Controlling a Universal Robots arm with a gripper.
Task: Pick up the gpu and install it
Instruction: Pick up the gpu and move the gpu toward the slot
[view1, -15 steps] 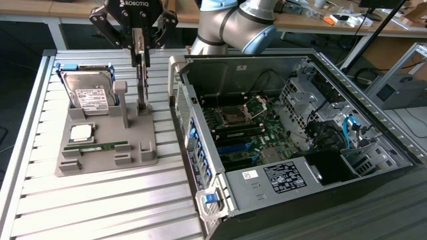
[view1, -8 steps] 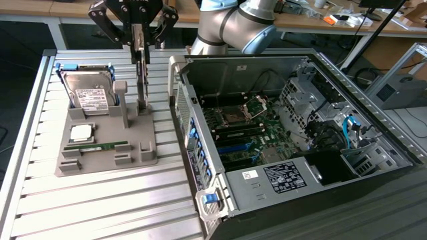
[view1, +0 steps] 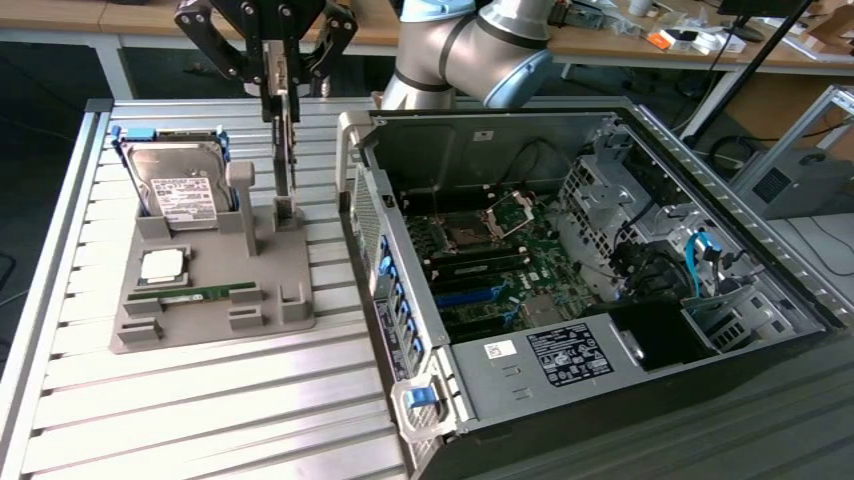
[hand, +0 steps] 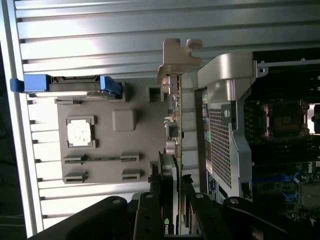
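Slatted metal tabletop (view1: 200, 400) with a grey holder tray (view1: 274, 315) and an open computer case (view1: 461, 150), described from the exterior view's left to its right.

At the tray's left, a hard drive (view1: 180, 190) in blue rails leans upright. In front of it lie a square processor chip (view1: 163, 265) and a narrow green memory stick (view1: 200, 295).

At the tray's right edge the gpu (view1: 282, 140) stands vertical and edge-on, its lower end at a slotted post. Whether it is seated there or lifted clear cannot be told.

The pincer (view1: 275, 75) is partly closed from above, gripping the card's upper end with one finger on each face.

Just beside the card rises the case's near wall, between the card and the motherboard (view1: 494, 260).

The arm (view1: 467, 45) crosses behind the case.

The wrist view looks down the card: the gpu (hand: 176, 115) is a thin line between the dark fingers (hand: 150, 210), and its silver end bracket (hand: 177, 57), unseen from outside, lies beyond the tray's edge, near the case's perforated wall (hand: 220, 145).
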